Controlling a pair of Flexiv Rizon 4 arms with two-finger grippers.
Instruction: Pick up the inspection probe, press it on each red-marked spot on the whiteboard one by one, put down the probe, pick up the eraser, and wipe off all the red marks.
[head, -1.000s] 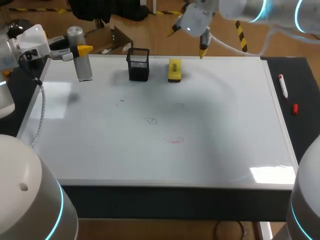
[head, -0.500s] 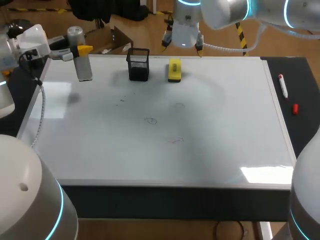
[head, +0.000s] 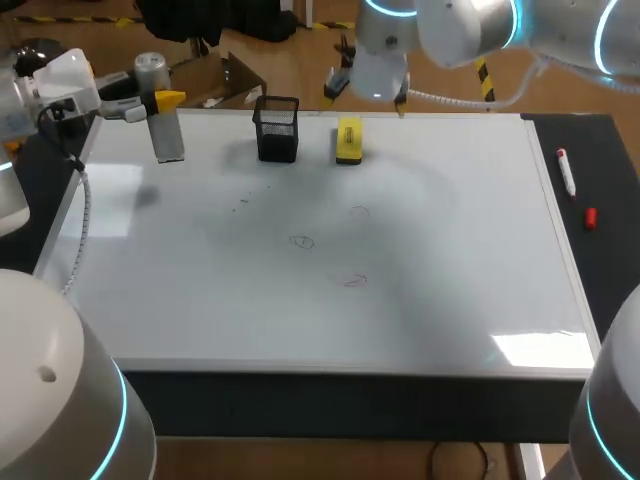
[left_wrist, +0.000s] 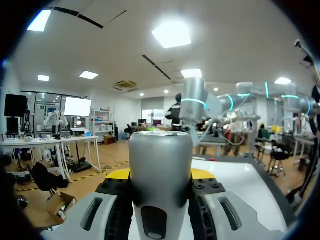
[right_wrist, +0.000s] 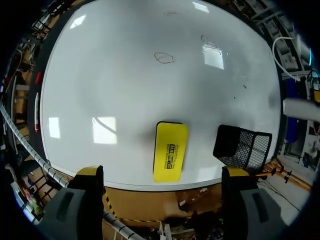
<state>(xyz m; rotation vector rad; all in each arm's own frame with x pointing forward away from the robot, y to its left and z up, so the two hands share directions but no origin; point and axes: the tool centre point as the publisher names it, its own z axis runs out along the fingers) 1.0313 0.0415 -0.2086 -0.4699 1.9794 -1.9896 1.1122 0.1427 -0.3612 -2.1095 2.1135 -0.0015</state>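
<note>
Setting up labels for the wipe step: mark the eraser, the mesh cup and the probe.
eraser (head: 348, 139): head view, middle of its yellow top face.
mesh cup (head: 277, 146): head view, its front wall.
probe (left_wrist: 160, 165): left wrist view, middle of its grey barrel.

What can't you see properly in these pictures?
The marks on the whiteboard: head view, too faint to tell their colour.
The probe in the left gripper: left wrist view, far end hidden behind its own body.
The mesh basket: head view, inside too dark to see.
</note>
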